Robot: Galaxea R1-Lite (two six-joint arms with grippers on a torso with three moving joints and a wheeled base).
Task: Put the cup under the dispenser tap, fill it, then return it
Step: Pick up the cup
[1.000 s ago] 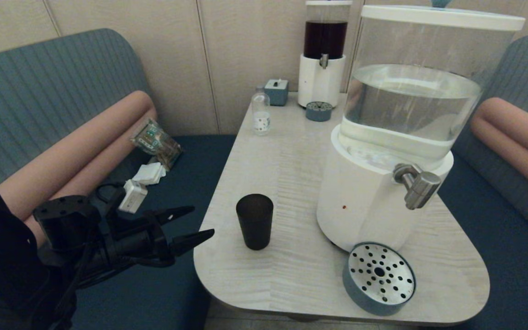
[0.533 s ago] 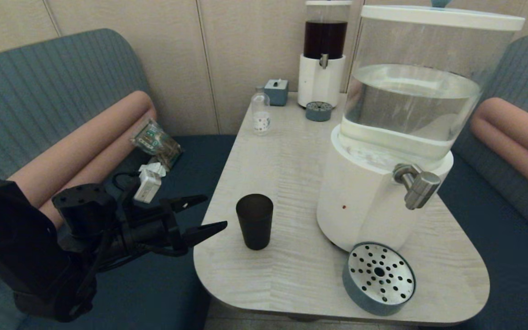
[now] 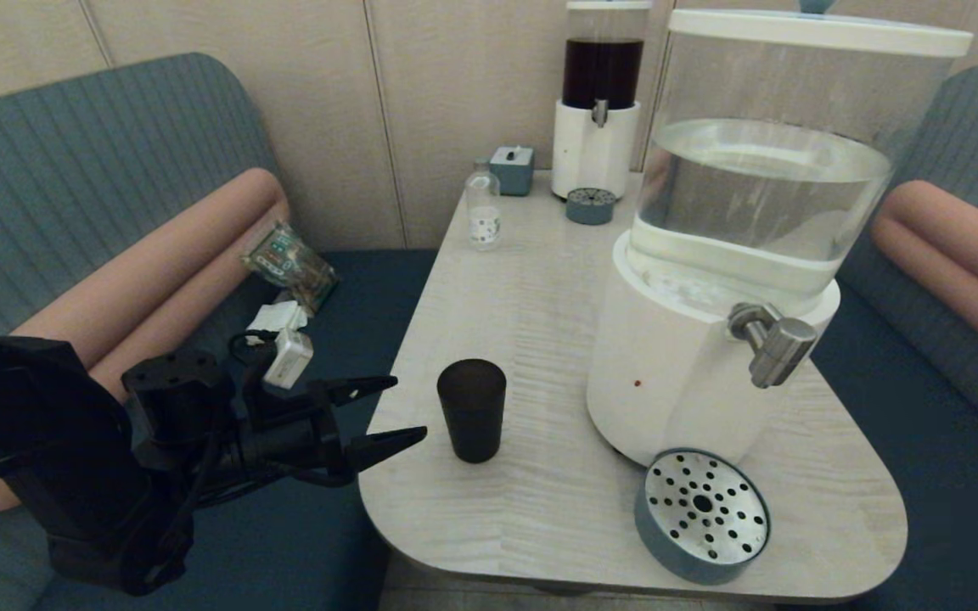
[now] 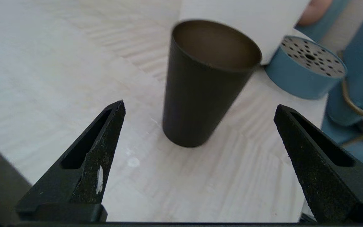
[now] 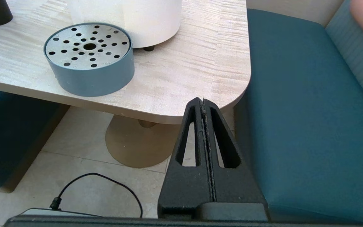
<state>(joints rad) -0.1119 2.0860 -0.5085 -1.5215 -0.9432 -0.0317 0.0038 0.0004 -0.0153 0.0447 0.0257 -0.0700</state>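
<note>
I held the left gripper (image 3: 383, 414) spread wide just left of the upright cup (image 3: 472, 410), lined up to grasp it, the tap (image 3: 773, 342) waiting at right, while the right gripper (image 5: 204, 104) sat clenched by the table's (image 3: 540, 280) near edge.

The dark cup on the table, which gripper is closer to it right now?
Left. The left gripper is open beside the cup, not touching. The right gripper is shut, below the table edge, beyond the drip tray.

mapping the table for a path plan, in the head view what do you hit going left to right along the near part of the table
left hand → cup → white dispenser base → dispenser tap
</note>
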